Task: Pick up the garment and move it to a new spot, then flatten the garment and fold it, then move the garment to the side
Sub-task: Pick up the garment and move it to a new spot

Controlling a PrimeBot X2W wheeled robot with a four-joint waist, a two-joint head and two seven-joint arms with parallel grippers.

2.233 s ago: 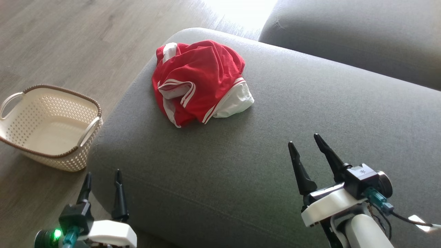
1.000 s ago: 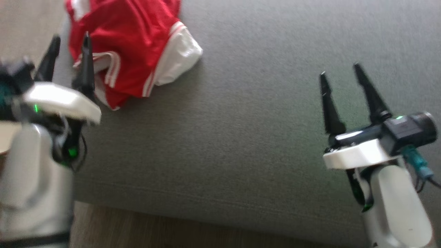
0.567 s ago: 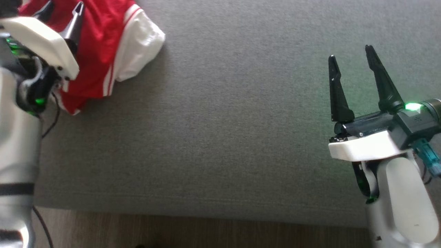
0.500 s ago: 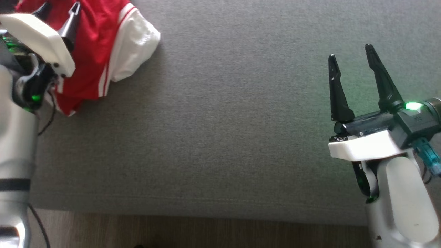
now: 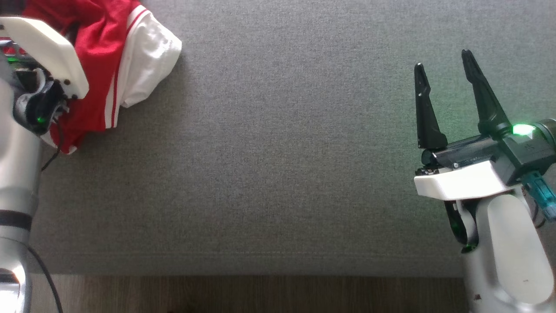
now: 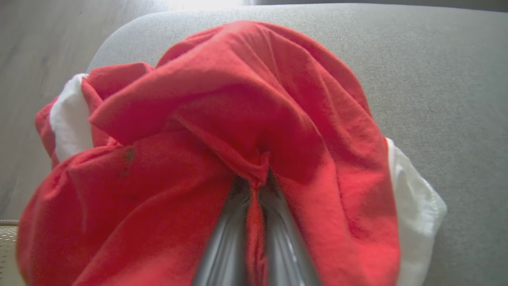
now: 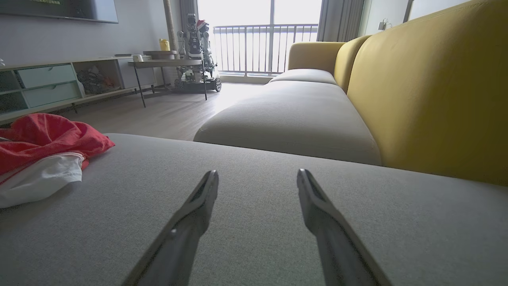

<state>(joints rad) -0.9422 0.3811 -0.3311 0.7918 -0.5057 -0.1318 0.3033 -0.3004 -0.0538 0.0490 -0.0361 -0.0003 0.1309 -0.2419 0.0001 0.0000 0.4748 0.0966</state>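
Observation:
The garment point(image 5: 97, 56) is a crumpled red piece with white panels and white stripes, lying at the far left of the grey sofa seat point(image 5: 278, 152). In the left wrist view my left gripper point(image 6: 256, 183) is shut on a raised fold of the garment point(image 6: 254, 99), with red cloth pinched between its two fingers point(image 6: 228, 242). In the head view its white housing point(image 5: 43, 48) covers the garment's left part and the fingertips are buried in cloth. My right gripper point(image 5: 443, 65) hovers open over bare cushion far to the right, holding nothing. From the right wrist, its gripper point(image 7: 258, 178) is open and the garment point(image 7: 43, 139) lies at the left.
The seat's front edge runs along the bottom of the head view, with wooden floor point(image 5: 260, 295) below it. A yellow backrest point(image 7: 428, 91) rises on the right. A second seat cushion point(image 7: 293, 115) lies beyond. A low cabinet point(image 7: 47, 83) and a side table point(image 7: 170, 63) stand across the room.
The head view has dropped closer to the seat. My left gripper went into the garment with open fingers and has shut on a fold. The right gripper stays open.

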